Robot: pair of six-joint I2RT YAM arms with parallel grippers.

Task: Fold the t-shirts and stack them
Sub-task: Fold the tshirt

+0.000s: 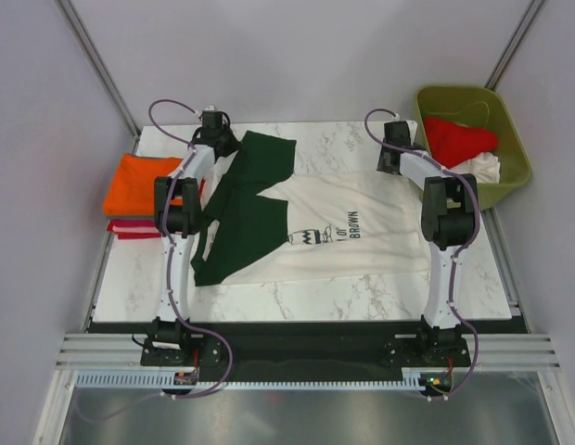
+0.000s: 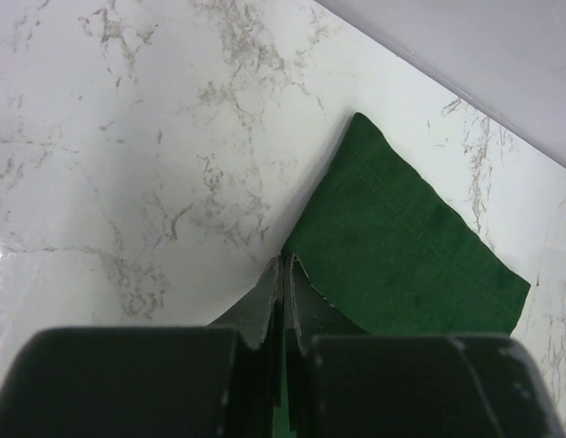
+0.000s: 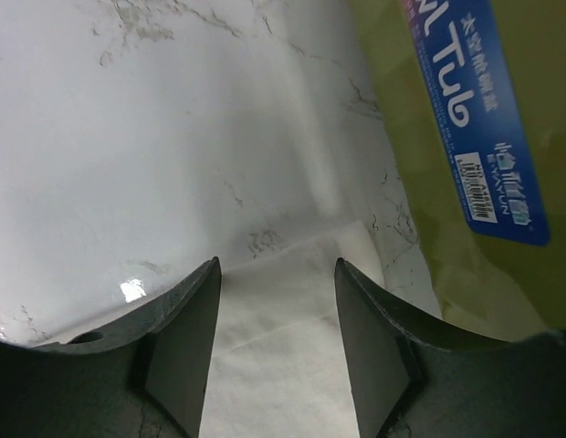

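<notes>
My left end effector (image 2: 283, 278) is pressing its fingers together and pinching the edge of the dark green sleeve (image 2: 402, 246) of the cream t-shirt (image 1: 362, 232). This shirt is lying spread on the bench (image 1: 362, 298) between both arms. My right end effector (image 3: 277, 269) is standing spread above the shirt's far right corner, just beside the olive bin (image 1: 517, 153). An orange t-shirt (image 1: 139, 185) is lying folded at the left edge of the bench.

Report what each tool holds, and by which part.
Left tool is shut on the cream t-shirt, pinching the edge of its dark green sleeve. Right tool is open above the same shirt, holding nothing.
</notes>
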